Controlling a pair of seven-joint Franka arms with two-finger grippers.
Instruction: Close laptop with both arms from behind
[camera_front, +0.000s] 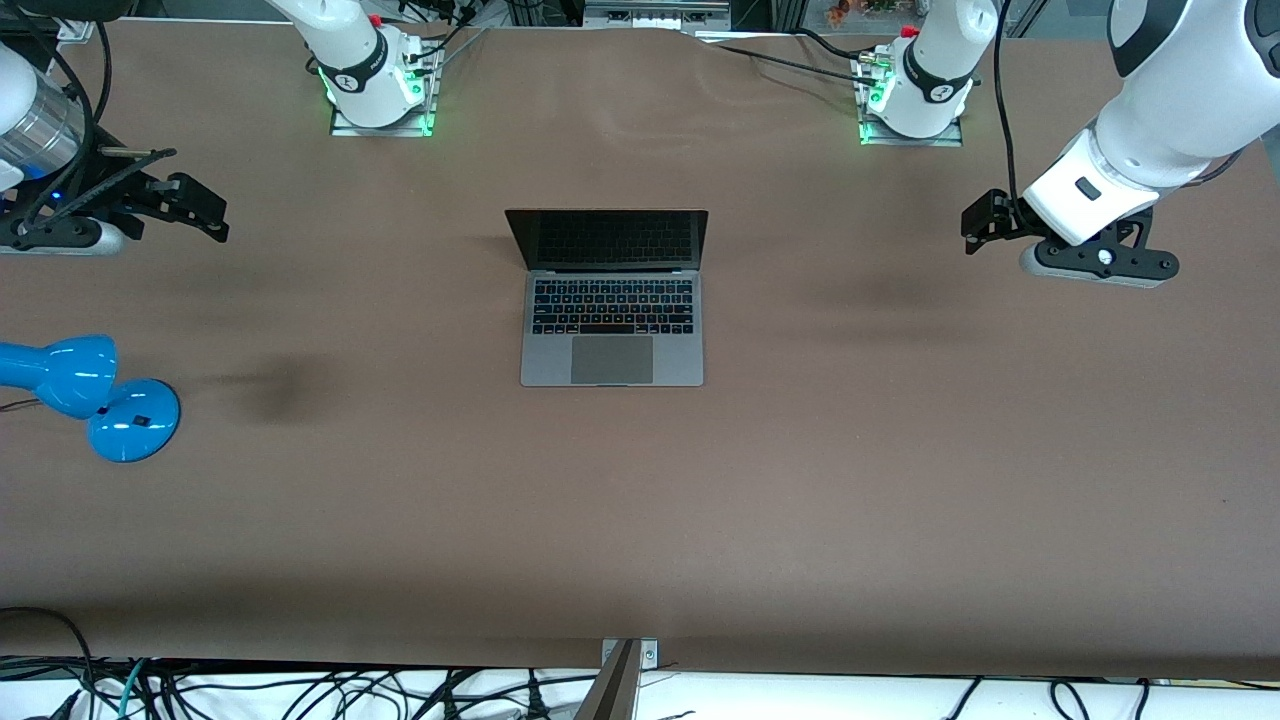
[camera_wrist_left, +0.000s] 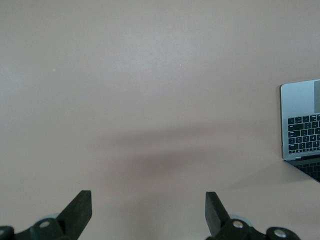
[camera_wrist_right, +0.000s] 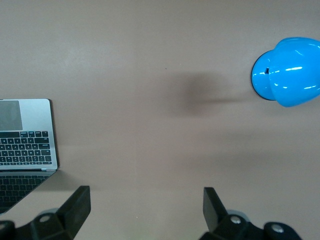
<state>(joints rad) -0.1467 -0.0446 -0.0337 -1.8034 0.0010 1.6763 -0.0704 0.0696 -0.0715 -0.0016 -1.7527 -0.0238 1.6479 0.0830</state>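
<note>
1. The laptop (camera_front: 612, 300) sits open in the middle of the brown table (camera_front: 900, 480), its dark screen upright on the side toward the robots' bases and its keyboard and trackpad on the side toward the front camera.
2. The left gripper (camera_front: 985, 225) hangs over bare table toward the left arm's end, well apart from the laptop. In the left wrist view (camera_wrist_left: 149, 210) its two black fingers (camera_wrist_left: 80, 207) stand wide apart with only table between them, so the jaws are open and hold nothing.
3. The right gripper (camera_front: 200, 205) hangs over bare table toward the right arm's end, also well apart from the laptop. Its wrist view (camera_wrist_right: 147, 207) shows the fingers (camera_wrist_right: 77, 205) spread wide on nothing.
4. Only the front view shows the whole laptop and both arms at once; each wrist view catches just one corner of the keyboard deck (the left wrist view (camera_wrist_left: 302, 127) and the right wrist view (camera_wrist_right: 25, 135) each show one end of it).
5. A blue lamp (camera_front: 90, 395) stands on the table toward the right arm's end, nearer the front camera than the right gripper. The right wrist view shows its glossy head (camera_wrist_right: 290, 72); the left wrist view does not take it in.
6. The front view alone shows both bases lit green at the top edge.
</note>
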